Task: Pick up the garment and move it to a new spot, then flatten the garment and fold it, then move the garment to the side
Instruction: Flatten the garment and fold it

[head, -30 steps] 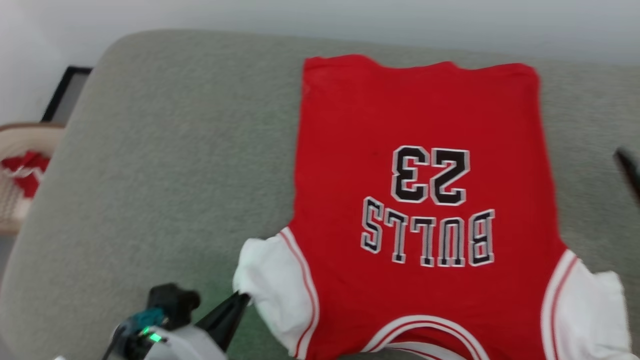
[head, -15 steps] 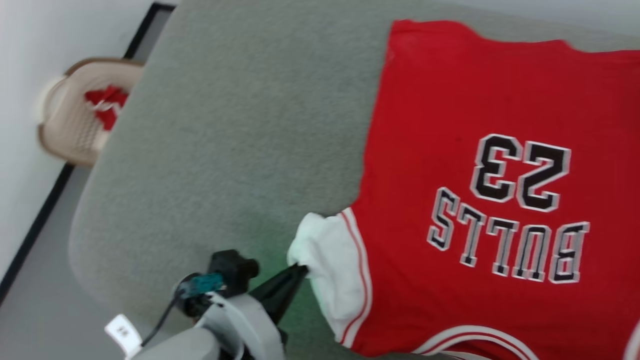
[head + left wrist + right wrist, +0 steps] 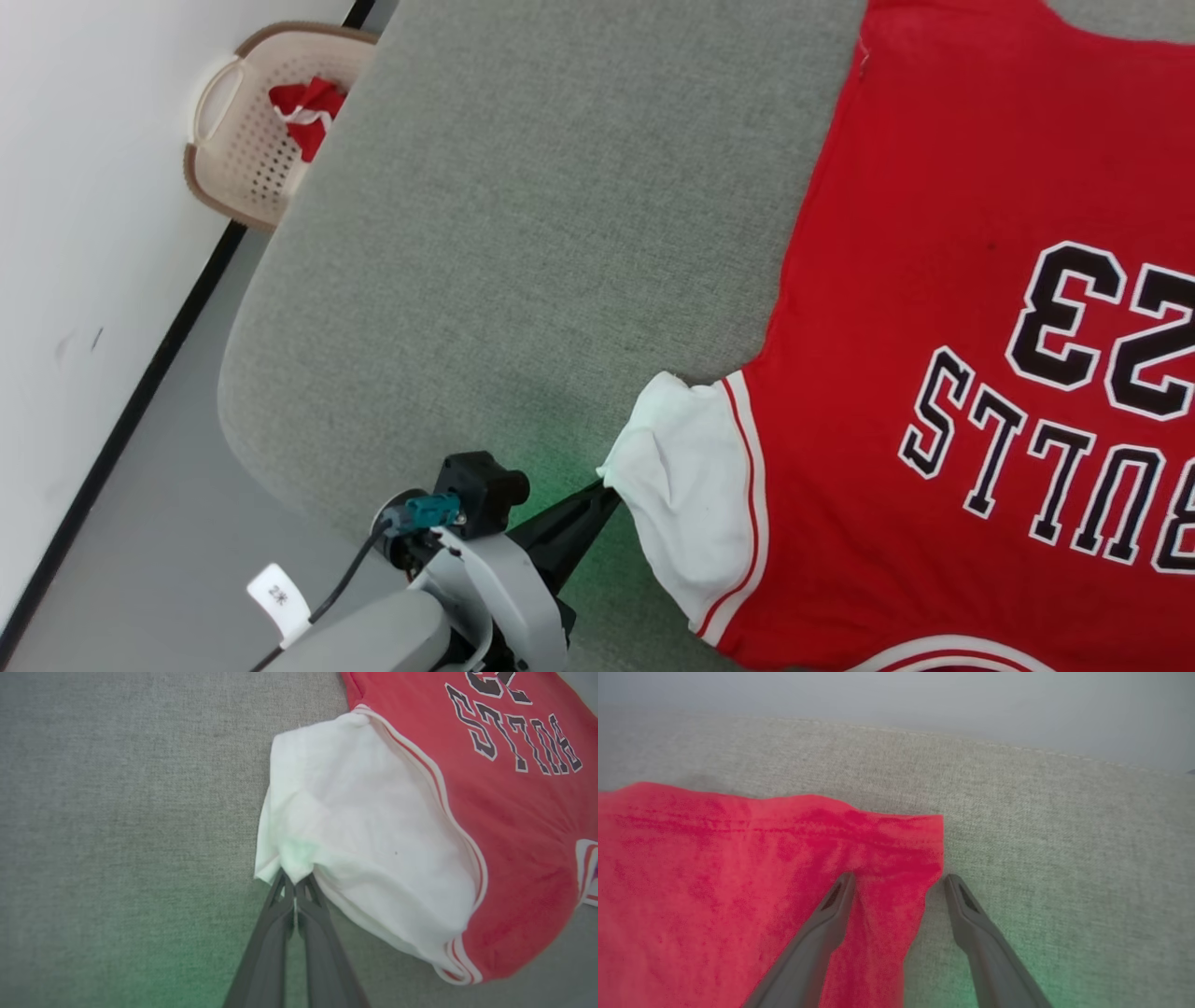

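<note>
Still, left claw (image 3: 295,883) on garment (image 3: 373,812).

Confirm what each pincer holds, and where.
Left pincer pinches the jersey at the edge of its white sleeve. Right pincer open astride the hem corner, holding nothing.

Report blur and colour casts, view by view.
Head view: sharp, with a green glow on the cushion by the left gripper. Left wrist view: slightly soft, green tint where the garment is pinched. Right wrist view: softest, green cast beside the right gripper.
</note>
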Robot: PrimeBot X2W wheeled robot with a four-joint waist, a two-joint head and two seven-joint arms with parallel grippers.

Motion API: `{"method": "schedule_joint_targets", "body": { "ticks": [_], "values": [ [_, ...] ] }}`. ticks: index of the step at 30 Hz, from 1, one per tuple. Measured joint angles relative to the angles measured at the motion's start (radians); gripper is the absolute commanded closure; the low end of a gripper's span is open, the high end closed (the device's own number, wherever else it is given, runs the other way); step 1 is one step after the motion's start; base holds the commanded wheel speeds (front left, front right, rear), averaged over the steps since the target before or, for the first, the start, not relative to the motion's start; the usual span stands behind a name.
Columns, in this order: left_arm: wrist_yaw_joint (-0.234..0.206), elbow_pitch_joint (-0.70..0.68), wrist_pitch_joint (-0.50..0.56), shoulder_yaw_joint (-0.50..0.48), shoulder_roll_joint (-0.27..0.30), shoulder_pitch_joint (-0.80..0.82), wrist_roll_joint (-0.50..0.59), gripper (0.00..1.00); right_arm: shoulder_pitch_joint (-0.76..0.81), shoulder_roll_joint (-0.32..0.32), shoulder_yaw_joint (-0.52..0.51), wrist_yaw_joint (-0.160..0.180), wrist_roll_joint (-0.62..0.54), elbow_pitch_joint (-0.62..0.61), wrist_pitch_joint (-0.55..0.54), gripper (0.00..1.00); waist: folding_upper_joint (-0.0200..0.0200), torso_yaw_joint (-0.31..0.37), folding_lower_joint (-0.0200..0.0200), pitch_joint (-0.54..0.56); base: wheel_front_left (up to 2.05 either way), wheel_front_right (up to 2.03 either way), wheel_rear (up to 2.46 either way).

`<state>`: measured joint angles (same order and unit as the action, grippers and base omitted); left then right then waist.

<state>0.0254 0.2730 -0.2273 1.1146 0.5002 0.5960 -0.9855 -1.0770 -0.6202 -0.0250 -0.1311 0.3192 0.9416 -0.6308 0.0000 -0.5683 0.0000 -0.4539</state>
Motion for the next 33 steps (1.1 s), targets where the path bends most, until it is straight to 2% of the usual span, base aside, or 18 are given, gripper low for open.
{"method": "schedule_joint_targets", "body": {
  "ticks": [1,2,3,4,13,18,21,25,33],
  "values": [
    [0.002,0.004,-0.002,0.0,-0.002,0.0,0.0,1.0,-0.014,0.003,-0.009,0.0,-0.014,0.015,-0.008,0.0,0.0,-0.004,0.0,-0.005,0.0,0.0,0.0],
    [0.006,0.01,-0.003,0.0,-0.005,0.001,0.0,1.0,-0.026,0.005,-0.018,0.001,-0.027,0.033,-0.022,0.09,0.0,-0.008,0.0,-0.01,0.0,0.0,0.0],
    [0.01,0.014,-0.004,-0.001,-0.008,0.002,0.0,1.0,-0.04,0.006,-0.024,0.001,-0.037,0.047,-0.038,0.72,0.0,-0.01,0.0,-0.013,0.0,0.0,0.0],
    [0.011,0.02,-0.006,-0.001,-0.01,0.003,0.0,1.0,-0.05,0.006,-0.029,0.001,-0.045,0.058,-0.048,1.0,0.0,-0.012,0.0001,-0.016,0.0,0.0,0.0],
    [0.037,0.074,-0.017,-0.016,-0.017,0.012,0.0,1.0,-0.093,0.048,-0.066,0.001,-0.082,0.11,-0.073,1.0,0.0,0.004,0.0,-0.005,0.0,0.0,0.0],
    [0.041,0.094,-0.023,-0.032,0.001,0.009,-0.002,1.0,-0.087,0.086,-0.027,0.001,-0.04,0.086,-0.099,1.0,0.0,0.037,0.0001,0.018,0.0,0.0,0.0],
    [0.04,0.096,-0.026,-0.042,0.013,0.004,-0.007,1.0,-0.05,0.1,0.014,0.001,0.028,0.038,-0.119,1.0,0.0,0.062,0.0,0.036,0.0,0.0,0.0],
    [0.034,0.099,-0.027,-0.051,0.032,-0.01,-0.011,1.0,0.036,0.087,0.075,0.001,0.134,-0.065,-0.143,1.0,0.0,0.098,0.0,0.063,0.0,0.0,0.0],
    [0.006,0.087,-0.024,-0.063,0.079,-0.038,-0.026,1.0,0.298,0.017,0.162,0.001,0.33,-0.334,-0.142,1.0,0.0,0.177,0.0,0.122,0.0,0.0,0.0]
  ]
}}
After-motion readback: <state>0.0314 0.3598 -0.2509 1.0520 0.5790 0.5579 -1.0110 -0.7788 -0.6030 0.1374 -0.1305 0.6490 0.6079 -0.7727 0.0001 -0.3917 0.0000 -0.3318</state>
